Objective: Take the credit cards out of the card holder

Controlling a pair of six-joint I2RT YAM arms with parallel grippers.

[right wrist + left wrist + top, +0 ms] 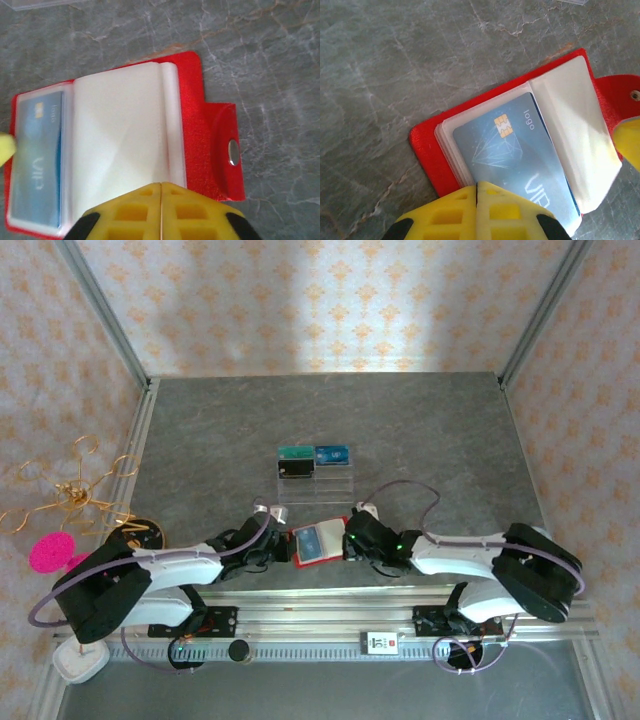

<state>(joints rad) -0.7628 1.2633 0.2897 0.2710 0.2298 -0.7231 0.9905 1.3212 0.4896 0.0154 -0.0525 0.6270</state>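
The red card holder [340,525] lies open like a book on the grey table between my two grippers. A pale blue credit card [515,150] with a gold chip sits in the left clear pocket [37,155]. The whitish pocket leaf [120,135] to its right shows no card. My left gripper [477,187] is shut, its yellow tips pressed together over the near edge of the card and holder [427,150]. My right gripper [161,186] also has its jaws together, resting on the near edge of the white leaf. In the top view the left gripper [290,548] and the right gripper [347,540] flank the holder.
A clear compartmented tray [340,483] stands behind the holder, with a teal card [296,452], a blue card [332,453] and a black card [295,470]. The holder's snap tab [232,152] lies flat to the right. A gold wire stand [70,495] and a pink disc [50,552] are at the left.
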